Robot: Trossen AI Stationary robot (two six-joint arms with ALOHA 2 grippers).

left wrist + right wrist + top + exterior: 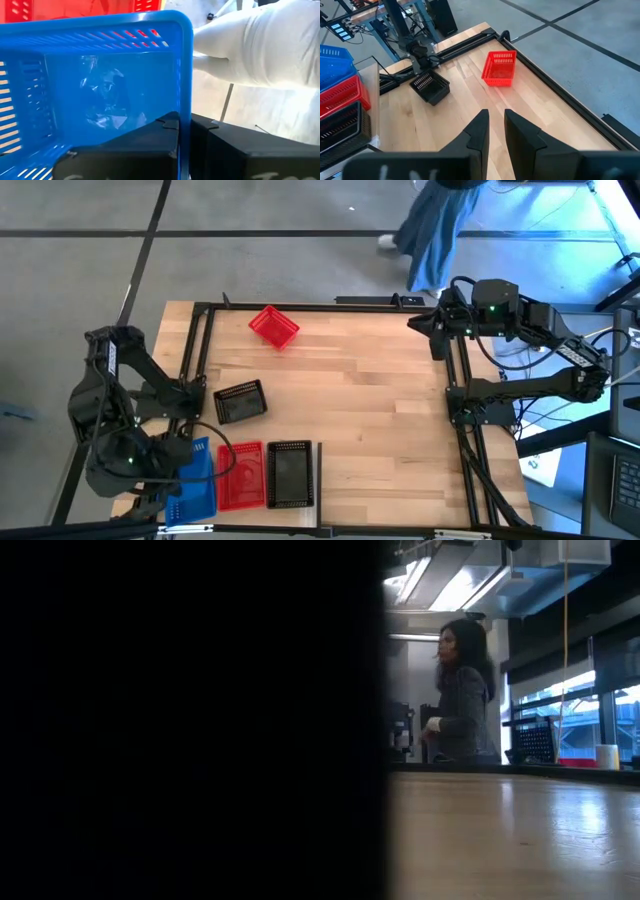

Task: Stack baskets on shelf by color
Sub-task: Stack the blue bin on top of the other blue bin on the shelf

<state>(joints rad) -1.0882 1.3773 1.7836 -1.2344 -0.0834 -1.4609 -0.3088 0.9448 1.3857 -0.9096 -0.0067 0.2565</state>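
your left gripper point(185, 137) pinches the blue basket's point(100, 75) wall, a red basket point(240, 475) just beside it. your right gripper point(493, 131) hangs slightly spread, a lone red basket point(499, 68) ahead on the surface point(380, 420).

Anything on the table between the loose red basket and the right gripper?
No. In the high view, only bare tabletop lies between the red basket and the right gripper.

No readable text, label or number anywhere.
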